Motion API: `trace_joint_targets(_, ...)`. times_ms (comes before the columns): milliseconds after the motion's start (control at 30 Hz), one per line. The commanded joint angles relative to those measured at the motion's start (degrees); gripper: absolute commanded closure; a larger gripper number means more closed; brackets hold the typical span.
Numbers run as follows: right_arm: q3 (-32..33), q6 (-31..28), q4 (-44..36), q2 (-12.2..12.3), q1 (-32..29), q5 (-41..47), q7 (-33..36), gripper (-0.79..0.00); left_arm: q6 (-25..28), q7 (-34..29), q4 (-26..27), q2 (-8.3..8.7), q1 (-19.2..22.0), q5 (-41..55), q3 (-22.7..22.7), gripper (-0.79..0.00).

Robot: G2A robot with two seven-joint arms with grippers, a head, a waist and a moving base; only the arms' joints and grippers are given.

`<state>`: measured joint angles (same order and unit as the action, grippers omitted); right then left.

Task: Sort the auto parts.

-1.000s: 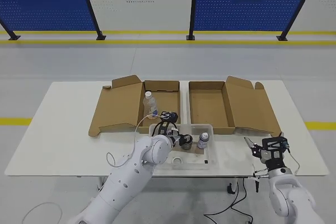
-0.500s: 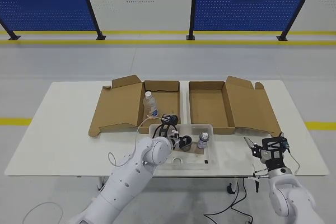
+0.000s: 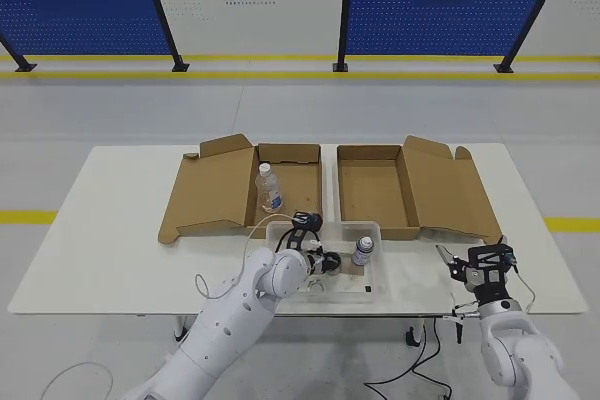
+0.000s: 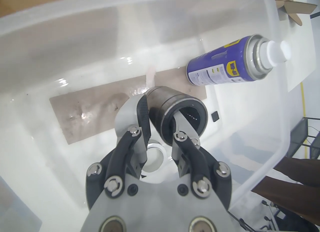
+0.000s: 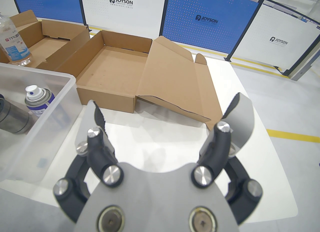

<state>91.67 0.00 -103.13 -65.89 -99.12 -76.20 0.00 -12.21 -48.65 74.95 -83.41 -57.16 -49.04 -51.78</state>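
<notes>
Currently the left claw (image 4: 161, 111) is closing on the bearing sleeve (image 4: 172, 100), a dark metal cylinder with an open bore. One finger sits inside the bore and the other is beside the outer wall, about to pinch the wall. The sleeve lies tilted, with its open end toward the wrist camera. I cannot tell whether it is off the bin floor.

All of this is inside the clear plastic bin (image 4: 150, 17), at the near edge of the surface (image 3: 100, 230), in front of the gap between the two cardboard boxes. From the top, the left claw (image 3: 315, 262) and sleeve (image 3: 330, 262) are around mid-bin.

Other bin contents:
- blue spray can (image 4: 220, 67), upright with a white nozzle, on the right side of the bin and apart from the sleeve
- silver ring (image 4: 155, 153) on the floor under the claw
- brown sheet (image 4: 87, 110) flat on the floor
- small black square (image 4: 215, 116) beside the sleeve

The left box (image 3: 220, 190) is open, with a clear bottle (image 3: 269, 187) standing in it. The right box (image 3: 380, 190) is open with its lid flap folded out.

The right claw (image 5: 166, 107) has its fingers spread wide and holds nothing. It is over the near right part of the surface, well apart from the bin and pointing toward the right box.
</notes>
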Motion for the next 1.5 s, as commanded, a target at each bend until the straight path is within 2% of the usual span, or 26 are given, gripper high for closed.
trace_joint_targets(0, 0.0, 0.0, 0.0, 0.0, 0.0, 0.0, 0.0, -0.785, 0.1, -0.1, -0.1, -0.01, 0.0, 0.1, 0.0, -0.166)
trace_joint_targets(233, 0.0, 0.0, 0.0, 0.0, 0.0, 0.0, 0.0, -0.785, 0.8, -0.5, -0.7, -0.03, 0.0, 0.0, 0.0, -0.099)
trace_joint_targets(267, 0.0, 0.0, 0.0, 0.0, 0.0, 0.0, 0.0, -0.785, 0.9, -0.6, -0.7, -0.03, 0.1, 0.0, 0.1, -0.009)
trace_joint_targets(300, 0.0, 0.0, 0.0, 0.0, 0.0, 0.0, 0.0, -0.785, 1.1, -0.6, -0.8, -0.04, 0.1, 0.0, 0.1, 0.000)
trace_joint_targets(800, 0.0, 0.0, 0.0, 0.0, 0.0, 0.0, 0.0, -0.785, 4.9, 2.7, 1.8, 0.48, -1.2, -2.3, -0.8, 0.000)
trace_joint_targets(1033, 0.0, 0.0, 0.0, 0.0, 0.0, 0.0, 0.0, -0.785, 6.9, 5.1, 7.3, 0.98, -3.2, -1.4, -2.7, 0.000)
trace_joint_targets(1467, 0.0, 0.0, 0.0, 0.0, 0.0, 0.0, 0.0, -0.785, 11.2, 2.6, 20.9, 1.95, -5.3, 2.7, -6.1, 0.000)
